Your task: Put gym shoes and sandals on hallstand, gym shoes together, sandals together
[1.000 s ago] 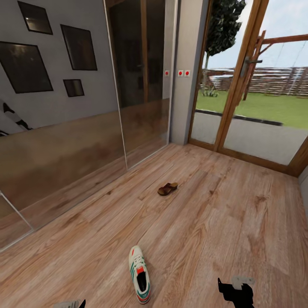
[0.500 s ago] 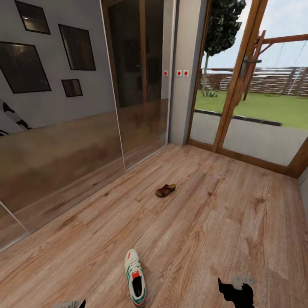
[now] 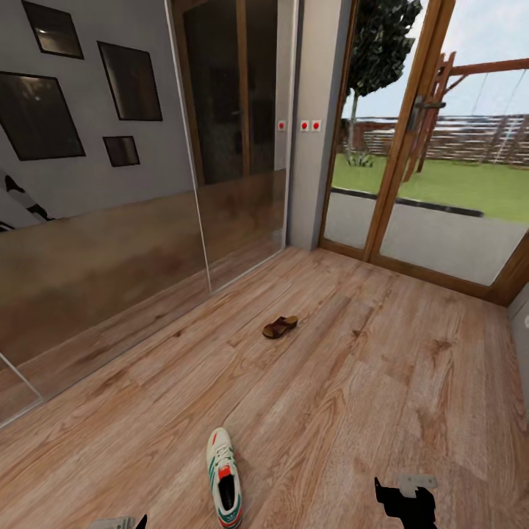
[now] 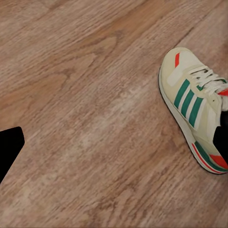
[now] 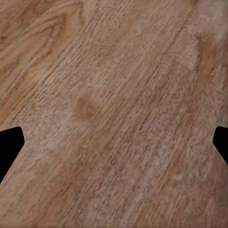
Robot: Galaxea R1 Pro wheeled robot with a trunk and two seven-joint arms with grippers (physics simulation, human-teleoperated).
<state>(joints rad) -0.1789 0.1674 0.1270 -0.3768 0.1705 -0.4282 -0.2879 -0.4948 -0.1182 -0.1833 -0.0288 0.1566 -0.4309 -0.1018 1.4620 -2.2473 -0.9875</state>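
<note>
One gym shoe point(image 3: 225, 479) being seen lying on the corridor floor point(image 3: 353, 382) between both grippers, nearer the left gripper's point(image 3: 121, 523) fingers, sandal point(image 3: 280, 327) lying well beyond them, right gripper point(image 5: 114, 142) being held wide open over bare planks, left spread being unclear

Gym shoe point(image 3: 225, 478) upright on corridor floor point(image 3: 382, 382); sandal point(image 3: 280, 327) farther, probably upright.

A home entrance corridor: wood-plank floor point(image 3: 382, 382), mirrored sliding wardrobe doors point(image 3: 110, 242) along the left wall reflecting dark picture frames point(image 3: 132, 81), and at the far end a wood-framed glazed door point(image 3: 411, 147) opening onto a lawn with a fence and swing; a gym shoe point(image 3: 225, 488) and a sandal point(image 3: 280, 327) lie on the floor
</note>
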